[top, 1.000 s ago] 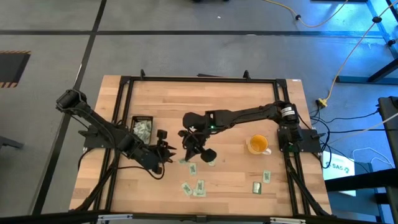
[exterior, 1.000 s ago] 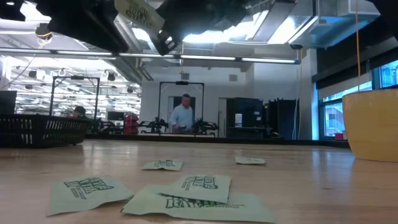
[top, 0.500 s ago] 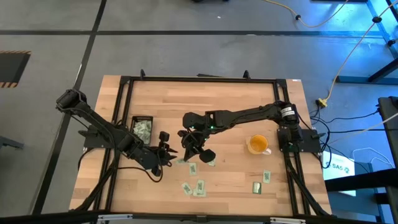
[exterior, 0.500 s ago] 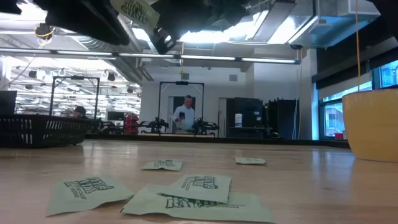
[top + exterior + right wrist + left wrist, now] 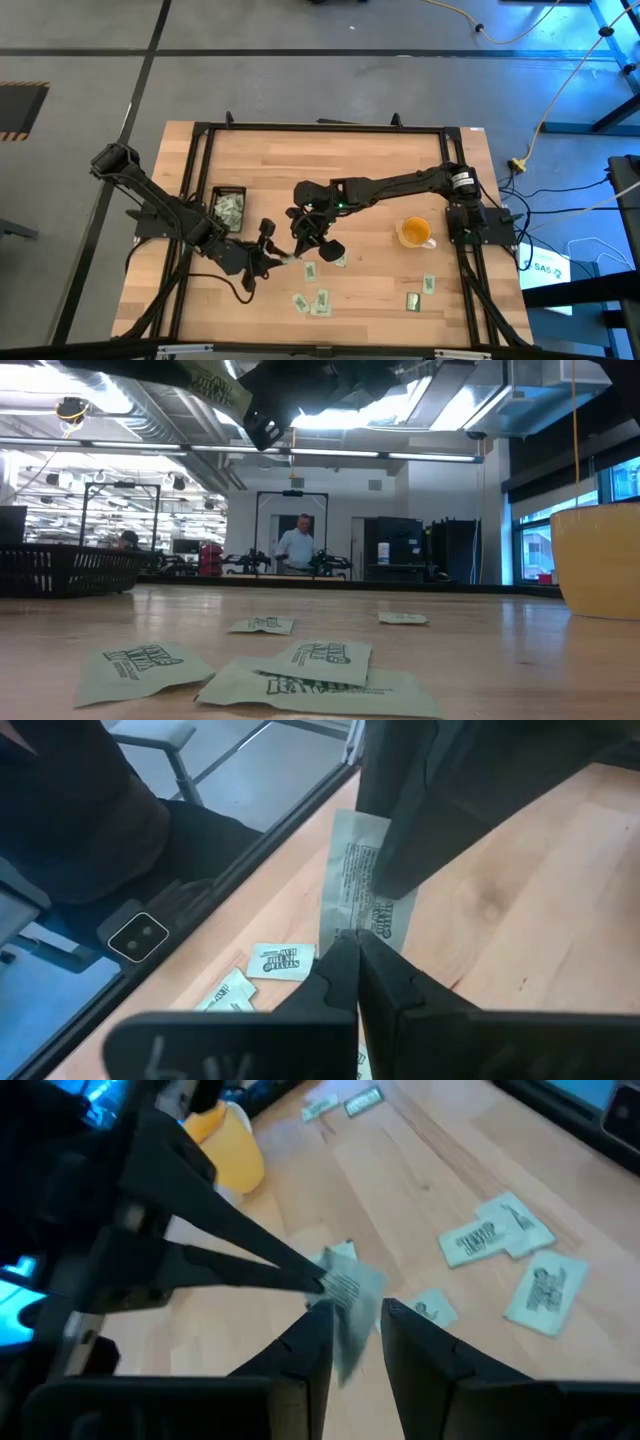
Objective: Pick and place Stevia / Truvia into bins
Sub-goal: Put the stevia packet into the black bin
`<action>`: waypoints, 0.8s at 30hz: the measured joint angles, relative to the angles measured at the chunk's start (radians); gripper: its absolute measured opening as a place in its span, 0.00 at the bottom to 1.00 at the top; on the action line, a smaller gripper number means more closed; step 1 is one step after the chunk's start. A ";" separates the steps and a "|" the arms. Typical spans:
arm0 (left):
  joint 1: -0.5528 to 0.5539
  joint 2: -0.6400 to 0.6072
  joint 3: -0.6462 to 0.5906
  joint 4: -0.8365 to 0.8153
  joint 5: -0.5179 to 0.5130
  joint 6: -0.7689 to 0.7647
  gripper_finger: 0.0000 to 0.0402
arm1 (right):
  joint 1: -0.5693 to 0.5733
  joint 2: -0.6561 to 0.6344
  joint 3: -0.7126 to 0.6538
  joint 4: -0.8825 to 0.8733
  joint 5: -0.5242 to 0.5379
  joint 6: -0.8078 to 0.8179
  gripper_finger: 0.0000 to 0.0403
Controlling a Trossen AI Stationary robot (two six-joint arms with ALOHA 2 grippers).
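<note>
Both hands meet on one limp, feather-light green-and-white paper sachet (image 5: pixel 362 880): right hand (image 5: pixel 357 945) pinches an edge, left hand (image 5: pixel 352 1312) is closing on the opposite edge.

This is a robotics lab or workshop in an open industrial hall. Exposed ceiling ducts (image 5: pixel 170 410) and strip lights (image 5: pixel 400 457) hang over rows of further arm rigs (image 5: pixel 110 510), where a person (image 5: pixel 297 548) stands. The wooden surface (image 5: pixel 330 170) sits in a black frame on a grey taped floor (image 5: pixel 150 60) with trailing cables (image 5: pixel 560 90).
</note>
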 joint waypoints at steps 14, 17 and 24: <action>0.001 0.000 0.000 -0.002 -0.029 -0.036 0.02 | 0.000 0.000 0.002 -0.014 0.003 -0.006 0.04; 0.003 0.000 0.000 -0.011 -0.034 -0.083 0.03 | 0.000 0.000 0.002 -0.047 0.052 -0.008 0.09; 0.004 0.000 0.000 -0.171 -0.057 -0.181 0.01 | -0.015 0.000 0.001 -0.235 0.396 0.027 0.16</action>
